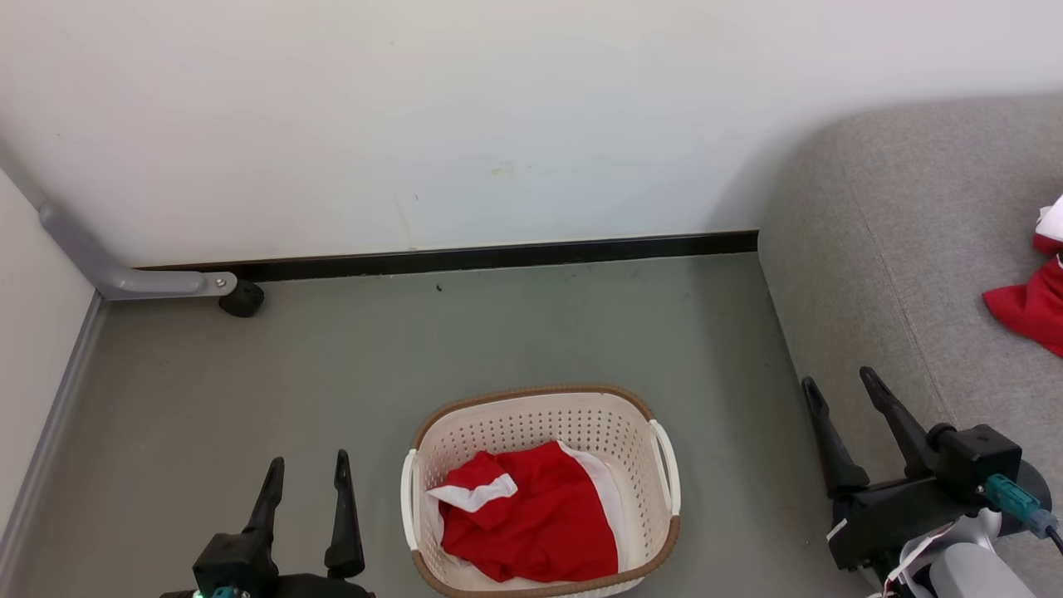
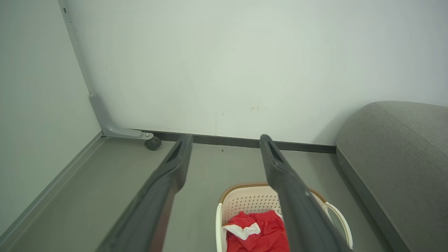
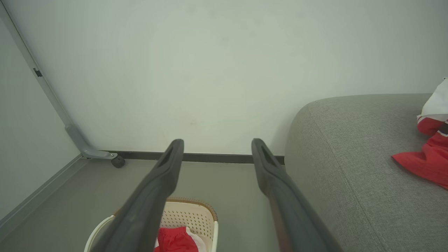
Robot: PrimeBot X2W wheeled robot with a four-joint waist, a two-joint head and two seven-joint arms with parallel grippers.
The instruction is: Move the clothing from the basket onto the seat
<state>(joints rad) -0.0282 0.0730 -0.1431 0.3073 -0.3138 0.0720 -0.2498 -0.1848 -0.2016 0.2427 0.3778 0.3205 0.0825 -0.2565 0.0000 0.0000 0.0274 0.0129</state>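
Left gripper [image 1: 307,463] is nearest, low left, with its fingers spread wide and nothing between them. Right gripper [image 1: 839,382] is low right over the seat's near-left edge, fingers likewise released and empty.

Between them, a bit closer to the left one, the basket [image 1: 531,390] sits on the grey floor [image 1: 332,357]. The clothing [image 1: 540,515] lies crumpled inside it, red with a white band folded on its left and a white panel on the right, covering most of the bottom. Neither gripper touches it.

Right of the basket is the seat [image 1: 913,249]. A second red-and-white garment [image 1: 1030,303] lies on it at the far right, cut by the frame edge. Farthest back are the white wall [image 1: 498,124] and a black caster [image 1: 242,297] in the left corner.

Step, as I judge it: between transfers, about to reach for the piece in the basket. Next, one gripper has to come over the basket, drop inside the rim and pinch a raised fold. The white band looks easiest. Then lift clear and carry it right to the seat. The cloth may snag on the rim.
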